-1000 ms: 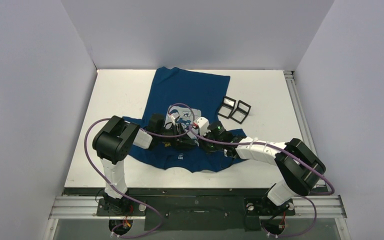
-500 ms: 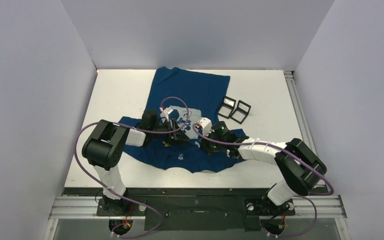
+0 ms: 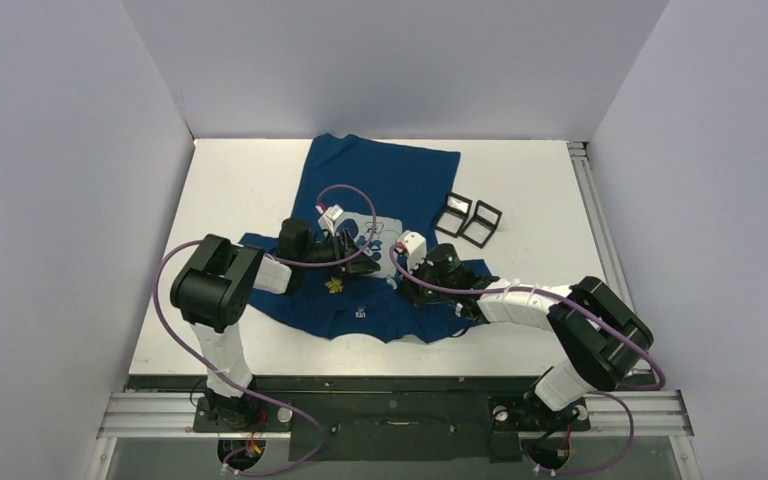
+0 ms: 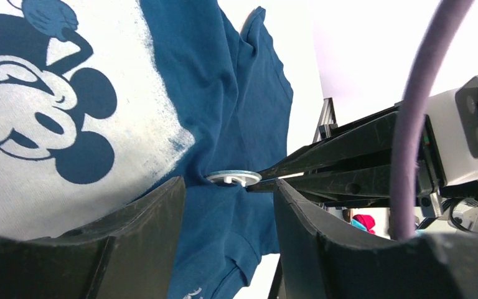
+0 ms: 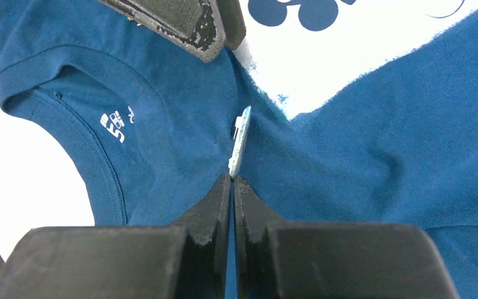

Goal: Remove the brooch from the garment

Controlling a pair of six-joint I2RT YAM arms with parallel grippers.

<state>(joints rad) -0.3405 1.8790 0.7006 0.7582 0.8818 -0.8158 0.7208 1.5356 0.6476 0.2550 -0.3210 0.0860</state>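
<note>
The garment [image 3: 380, 180] is a dark blue T-shirt with a pale mouse print [image 4: 37, 112], spread on the white table. The brooch [image 5: 239, 140] is a pale round disc with a short post [image 4: 233, 177], and it stands on edge in puckered fabric. My right gripper [image 5: 231, 179] is shut on the disc's lower rim, and its black fingers [image 4: 348, 162] come in from the right. My left gripper [image 4: 229, 194] is open with its jaws apart. Only loose shirt fabric lies between them, just short of the disc. In the top view the grippers [image 3: 360, 258] [image 3: 398, 275] are apart and the brooch shows as a small pale spot between them.
A small yellow flower-shaped piece [image 3: 334, 285] lies on the shirt near the collar. Two black-framed square boxes [image 3: 468, 219] sit to the right of the shirt. The bare table [image 3: 240, 200] is walled on three sides, and a metal rail [image 3: 590, 200] runs along its right edge.
My left gripper has opened wider and drawn back to the left, uncovering the yellow piece on the shirt. The right gripper has stayed shut and shifted slightly up.
</note>
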